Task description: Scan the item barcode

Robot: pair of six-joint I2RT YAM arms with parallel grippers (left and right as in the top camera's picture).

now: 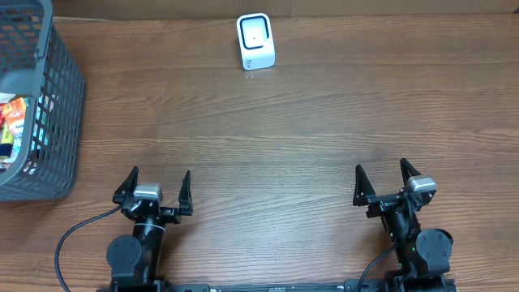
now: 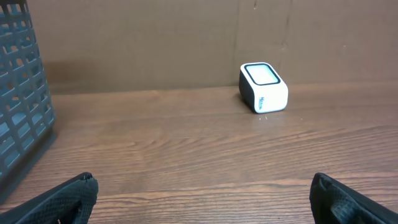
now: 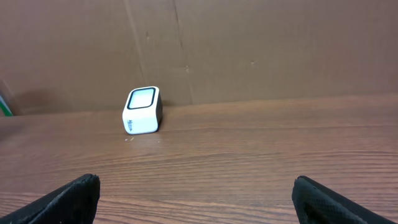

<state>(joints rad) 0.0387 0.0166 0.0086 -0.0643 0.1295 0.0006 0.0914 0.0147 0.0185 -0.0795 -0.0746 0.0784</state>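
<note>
Both arms rest at the near edge of the table, jaws spread wide and holding nothing. The left gripper (image 1: 160,174) and the right gripper (image 1: 381,166) sit well apart, each pointing toward the far edge, with bare wood between their dark fingers. In the left wrist view only the fingertips (image 2: 69,198) show at the bottom corners. The right wrist view is the same, with dark fingertips (image 3: 65,200) low in the frame on either side. A black cable (image 1: 69,243) loops out from the base of the left arm.

The wooden table (image 1: 268,130) stretches away from the grippers to a small white scanner (image 1: 255,40) with a dark-rimmed window on top. It stands near the far edge, roughly midway between the two arms and well away from both. A brown cardboard wall (image 2: 155,37) rises behind it.

At the far left of the table stands a grey lattice basket (image 1: 57,122), partly cut off by the frame's edge. Inside it lie colourful packets (image 1: 12,122) in red, orange, yellow and teal, heaped against one another; their labels and any barcodes are too small to make out. The basket stands well apart from the left gripper and from the scanner.
</note>
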